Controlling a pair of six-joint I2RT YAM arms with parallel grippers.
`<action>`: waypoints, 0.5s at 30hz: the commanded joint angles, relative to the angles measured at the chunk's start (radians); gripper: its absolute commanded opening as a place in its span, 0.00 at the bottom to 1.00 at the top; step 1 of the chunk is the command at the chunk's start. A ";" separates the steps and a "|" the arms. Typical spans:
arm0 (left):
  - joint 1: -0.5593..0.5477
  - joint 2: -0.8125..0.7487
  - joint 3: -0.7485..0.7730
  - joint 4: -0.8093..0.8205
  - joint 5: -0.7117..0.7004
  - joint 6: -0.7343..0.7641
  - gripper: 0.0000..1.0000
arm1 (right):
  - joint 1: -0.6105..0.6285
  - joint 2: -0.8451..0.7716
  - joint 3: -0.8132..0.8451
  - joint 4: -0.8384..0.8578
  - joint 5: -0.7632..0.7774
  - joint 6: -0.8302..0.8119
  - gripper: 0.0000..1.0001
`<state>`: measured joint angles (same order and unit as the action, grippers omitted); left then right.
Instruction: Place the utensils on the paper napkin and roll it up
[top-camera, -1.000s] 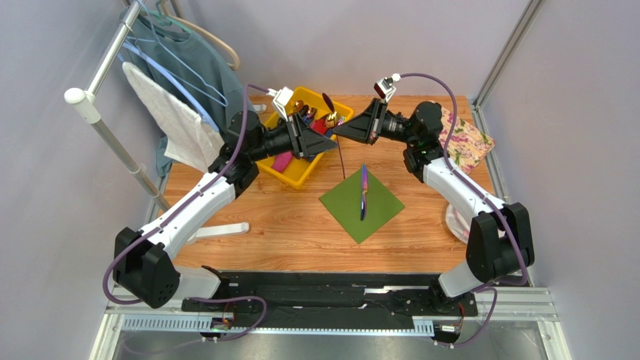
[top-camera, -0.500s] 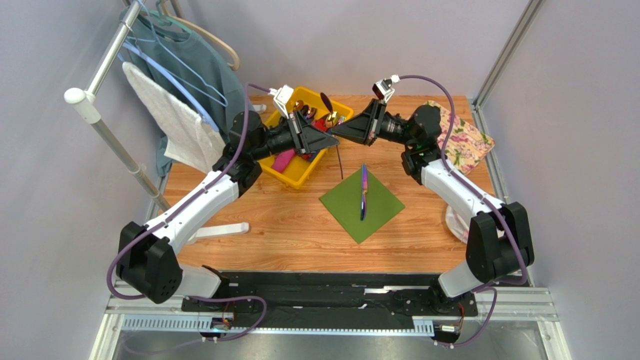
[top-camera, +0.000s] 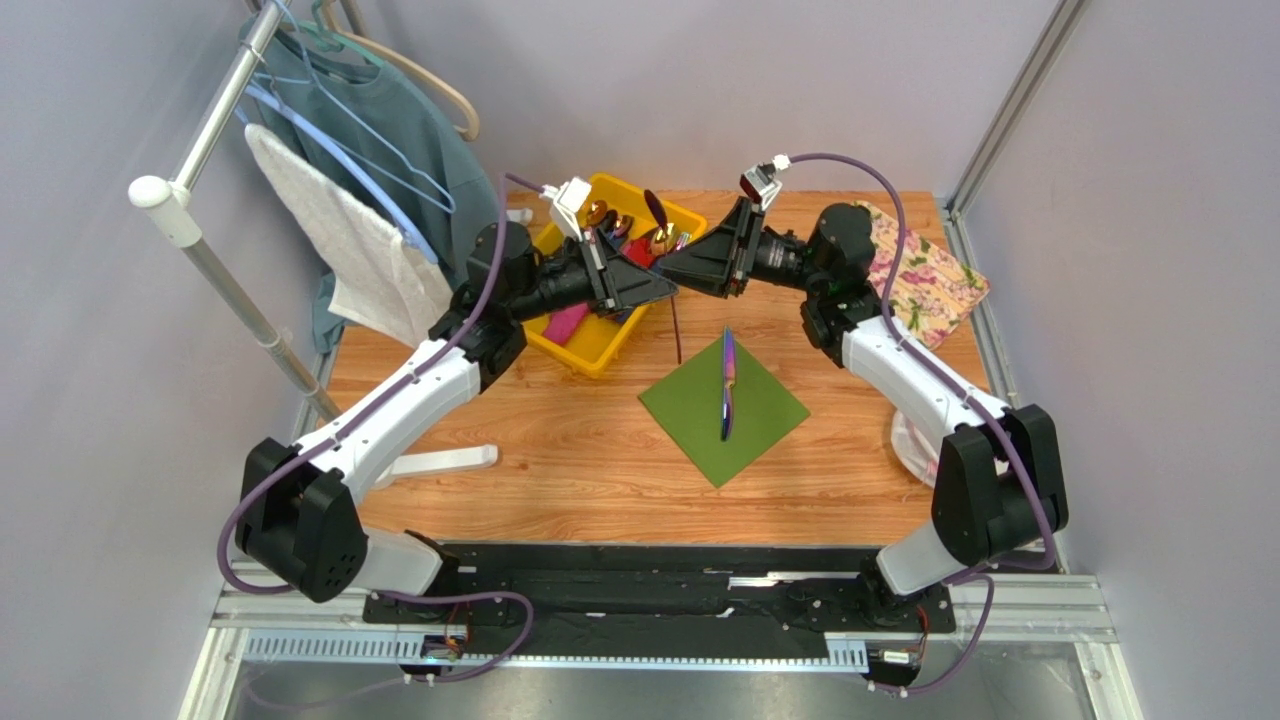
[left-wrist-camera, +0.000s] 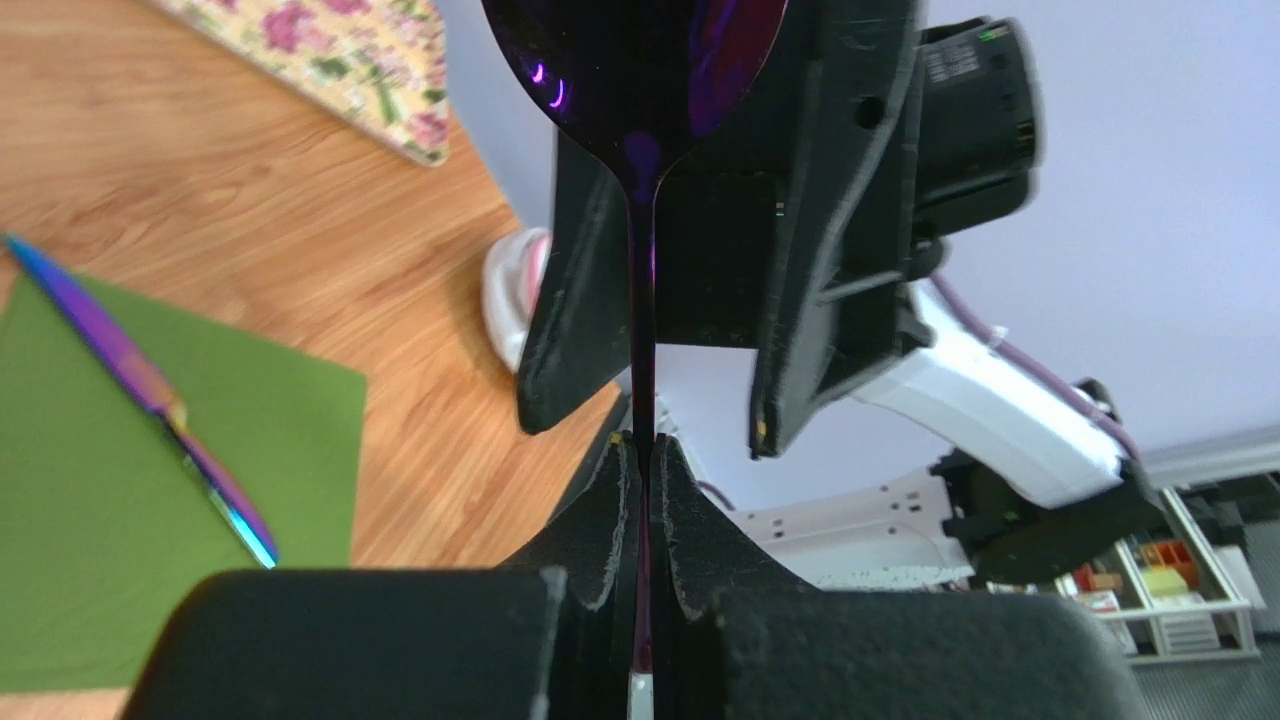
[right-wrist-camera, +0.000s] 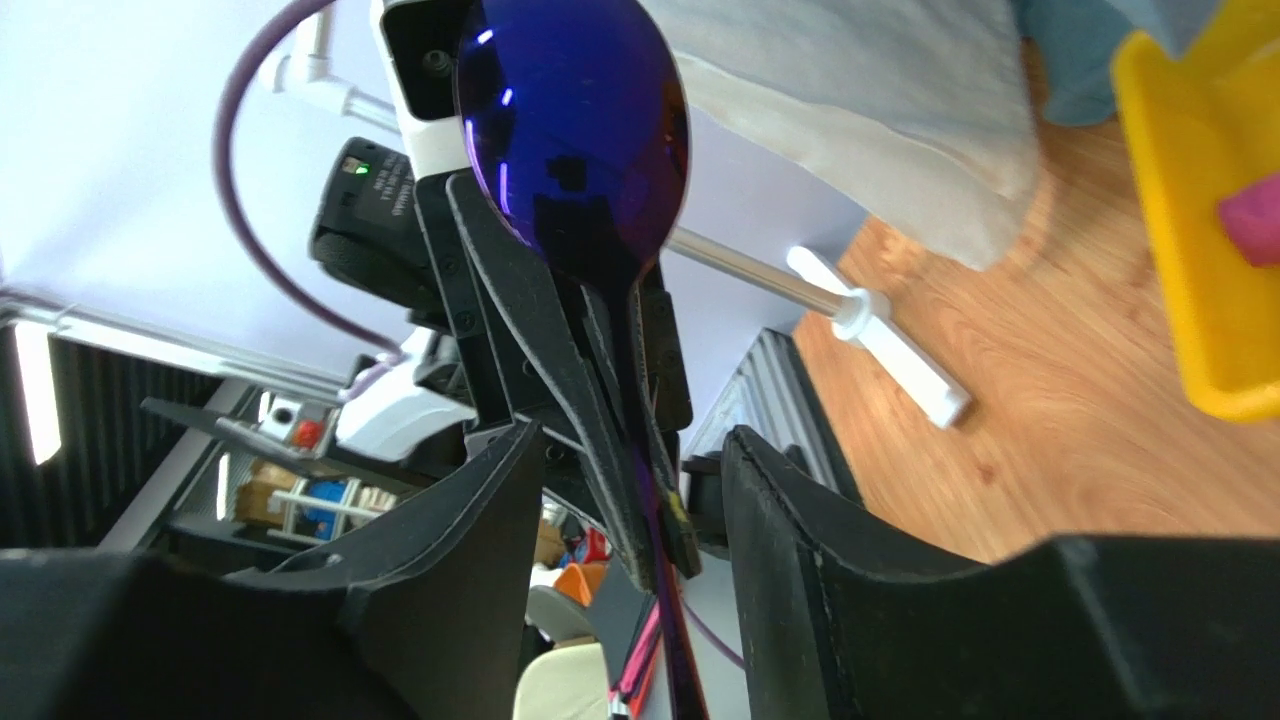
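Observation:
A dark iridescent spoon (top-camera: 657, 203) stands upright in the air between the two arms, bowl up (left-wrist-camera: 639, 60). My left gripper (left-wrist-camera: 643, 450) is shut on its thin handle. My right gripper (right-wrist-camera: 631, 450) is open, its fingers (left-wrist-camera: 812, 225) on either side of the spoon (right-wrist-camera: 579, 135) without touching it. The green paper napkin (top-camera: 724, 405) lies flat mid-table, with a purple iridescent knife (top-camera: 727, 383) across it; both show in the left wrist view too, napkin (left-wrist-camera: 90, 510) and knife (left-wrist-camera: 150, 405). More utensils (top-camera: 616, 225) sit in the yellow bin (top-camera: 579, 353).
A clothes rack (top-camera: 166, 195) with a teal garment and a white towel (top-camera: 353, 240) stands at the left. A cream floral mat (top-camera: 932, 278) lies at the back right corner, and a white object (top-camera: 909, 435) sits at the table's right edge.
My right gripper has opened and let go of the spoon. My left gripper has shut on the spoon's handle. My right gripper has shifted slightly left.

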<state>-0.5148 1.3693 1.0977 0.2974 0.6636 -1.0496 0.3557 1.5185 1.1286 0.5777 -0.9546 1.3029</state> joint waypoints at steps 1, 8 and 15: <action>-0.007 0.024 0.074 -0.259 -0.086 0.158 0.00 | -0.046 -0.050 0.092 -0.394 0.003 -0.316 0.59; -0.076 0.167 0.200 -0.613 -0.231 0.278 0.00 | -0.227 -0.175 0.134 -0.936 0.201 -0.788 0.93; -0.203 0.398 0.384 -0.754 -0.381 0.321 0.00 | -0.291 -0.159 0.214 -1.294 0.401 -1.123 0.96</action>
<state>-0.6624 1.6752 1.3670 -0.3367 0.3843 -0.7879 0.0566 1.3643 1.2835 -0.4438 -0.7048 0.4637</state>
